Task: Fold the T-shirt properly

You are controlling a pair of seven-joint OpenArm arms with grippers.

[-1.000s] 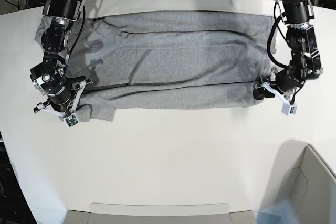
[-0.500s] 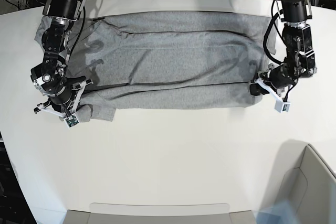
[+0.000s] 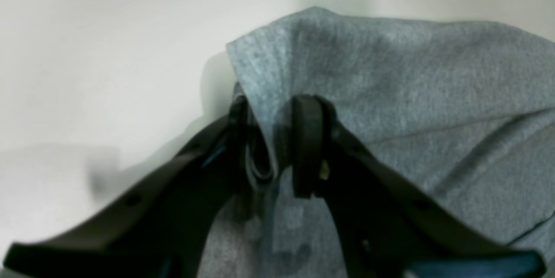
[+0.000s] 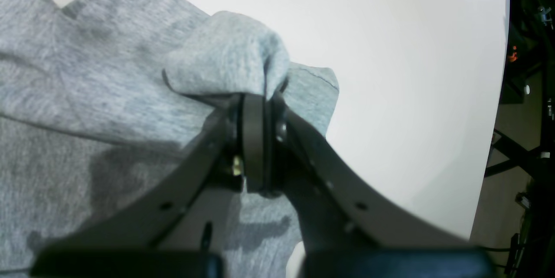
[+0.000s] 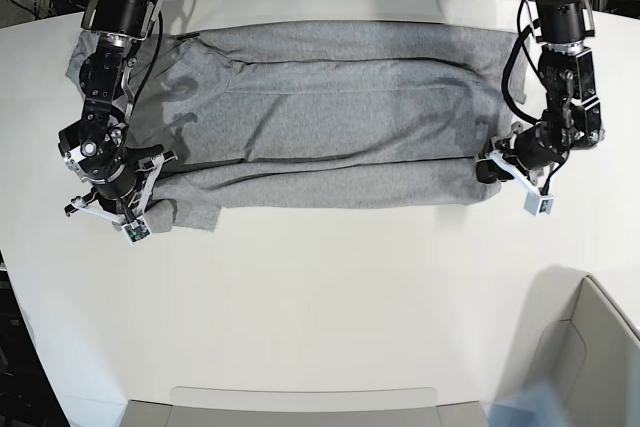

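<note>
The heather-grey cotton T-shirt (image 5: 330,122) lies spread lengthwise along the far edge of the white worktop (image 5: 330,307). At its near corners, the black right gripper (image 4: 256,139) is clamped on a bunched fold, and the black left gripper (image 3: 271,148), still part open, has a cloth edge between its fingers.

Left wrist view is soft and blurred: the left claw (image 3: 273,148) has cloth of the T-shirt (image 3: 390,96) bunched between its fingers, but whether they truly pinch it can't be told. The shirt runs off that picture's right edge. In the right wrist view, the right claw (image 4: 256,148) hides the fabric beneath it. From the base view, both claws cover the shirt's near corners; no lettering shows.
</note>
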